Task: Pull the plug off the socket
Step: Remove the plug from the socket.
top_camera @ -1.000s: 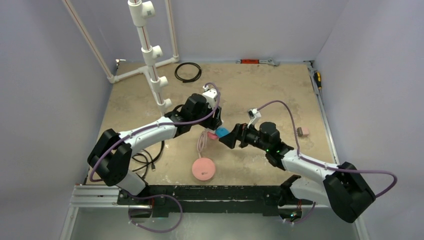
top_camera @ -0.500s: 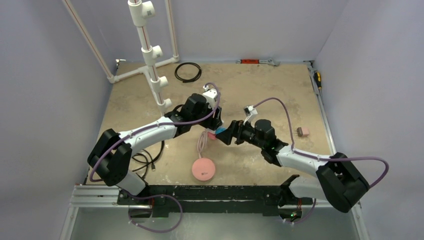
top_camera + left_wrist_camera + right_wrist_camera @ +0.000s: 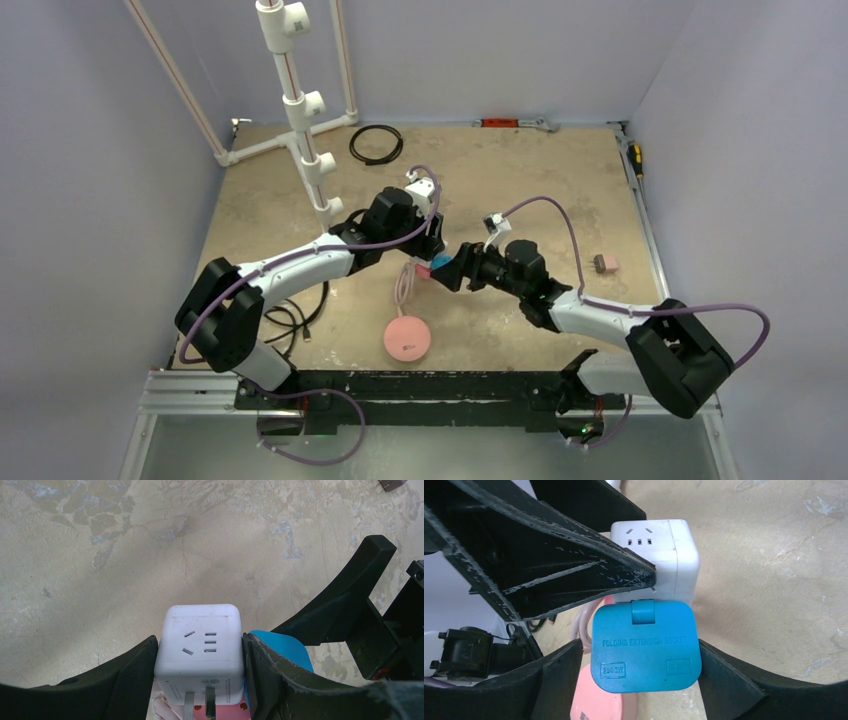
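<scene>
The socket is white, with dark slots and faint grey print on its lower face. The plug is bright blue, and its raised lettering is the same blue. The disc is pink and its cable a paler pink. The jaws are black, with finely cross-hatched inner pads. The worktop is mottled beige with greyish blotches, perhaps stains.
</scene>
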